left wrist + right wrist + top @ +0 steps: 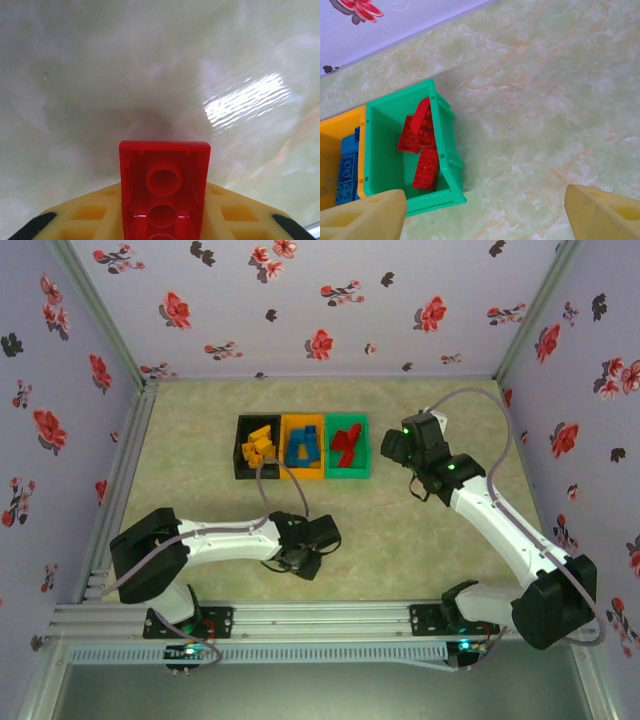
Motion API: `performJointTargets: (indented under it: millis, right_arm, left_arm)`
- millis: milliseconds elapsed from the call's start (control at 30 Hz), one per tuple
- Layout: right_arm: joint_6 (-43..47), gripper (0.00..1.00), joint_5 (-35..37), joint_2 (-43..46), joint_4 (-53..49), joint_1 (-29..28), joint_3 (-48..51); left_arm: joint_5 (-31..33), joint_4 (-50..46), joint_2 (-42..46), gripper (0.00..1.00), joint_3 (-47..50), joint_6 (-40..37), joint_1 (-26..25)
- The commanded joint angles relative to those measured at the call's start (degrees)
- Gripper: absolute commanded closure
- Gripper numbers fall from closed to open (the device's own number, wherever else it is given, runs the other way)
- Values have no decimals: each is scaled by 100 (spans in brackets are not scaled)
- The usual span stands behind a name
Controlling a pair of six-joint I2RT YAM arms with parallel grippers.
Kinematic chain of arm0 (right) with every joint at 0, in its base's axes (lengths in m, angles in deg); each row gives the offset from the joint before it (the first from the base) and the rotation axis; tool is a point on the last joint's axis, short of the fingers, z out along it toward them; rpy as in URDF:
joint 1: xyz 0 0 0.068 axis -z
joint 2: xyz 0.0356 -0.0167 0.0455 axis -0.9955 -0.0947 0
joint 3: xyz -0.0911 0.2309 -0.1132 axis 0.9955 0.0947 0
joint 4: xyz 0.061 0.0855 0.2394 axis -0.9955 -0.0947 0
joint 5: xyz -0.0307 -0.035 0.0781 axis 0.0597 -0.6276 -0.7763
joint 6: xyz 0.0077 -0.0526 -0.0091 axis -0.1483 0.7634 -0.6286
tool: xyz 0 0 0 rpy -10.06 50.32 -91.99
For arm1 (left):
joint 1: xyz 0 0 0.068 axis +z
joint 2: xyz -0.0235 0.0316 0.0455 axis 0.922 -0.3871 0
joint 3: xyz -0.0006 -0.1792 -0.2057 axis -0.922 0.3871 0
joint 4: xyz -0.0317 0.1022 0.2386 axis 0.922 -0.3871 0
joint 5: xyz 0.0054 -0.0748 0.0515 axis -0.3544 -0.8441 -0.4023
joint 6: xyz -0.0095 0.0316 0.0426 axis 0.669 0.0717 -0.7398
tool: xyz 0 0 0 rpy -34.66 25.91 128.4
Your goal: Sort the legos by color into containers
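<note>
Red rectangular plastic brick point(165, 195) sits closest to the left wrist lens, hollow underside up, round tubes showing. Left claw point(312, 552) is clamped on it, with the yellow fingers point(90, 215) pressed against both its long sides. The brick's far end juts out over the pale green marbled desk point(420, 540); cannot tell whether it touches the surface.

Edges: a metal rail point(320, 620) runs along the near side. Floral-papered walls point(60, 390) close off the left, back and right. The left claw hangs low near the middle front, well short of the bins.

Open room: a broad strip of desk lies between the bins and the rail, and another to the right of the green bin, under the right arm.

Right claw point(485, 215) is spread wide and grips nothing, hovering just right of the green bin.

Containers stand in one row, sides touching, toward the back:
- black open-topped plastic bin point(243, 455), on the left, holds orange-yellow bricks point(261, 447).
- orange open-topped plastic bin point(302, 475), in the middle, holds blue bricks point(303, 448).
- green open-topped plastic bin point(348, 473), on the right, holds red bricks point(347, 445), jumbled, one tilted up on edge against the right wall.
</note>
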Motion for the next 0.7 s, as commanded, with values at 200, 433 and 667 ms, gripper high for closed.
performJointTargets:
  millis: [200, 433, 667]
  right_arm:
    - [436, 17, -316, 428, -250, 47, 185]
    - [654, 16, -172, 840, -608, 53, 254]
    - [677, 16, -112, 1050, -615, 55, 338]
  left_arm:
    - [183, -129, -527, 72, -1253, -776, 586]
    - [164, -259, -1002, 73, -2459, -1359, 1299]
    - [7, -372, -1690, 74, -3939, -1532, 1942]
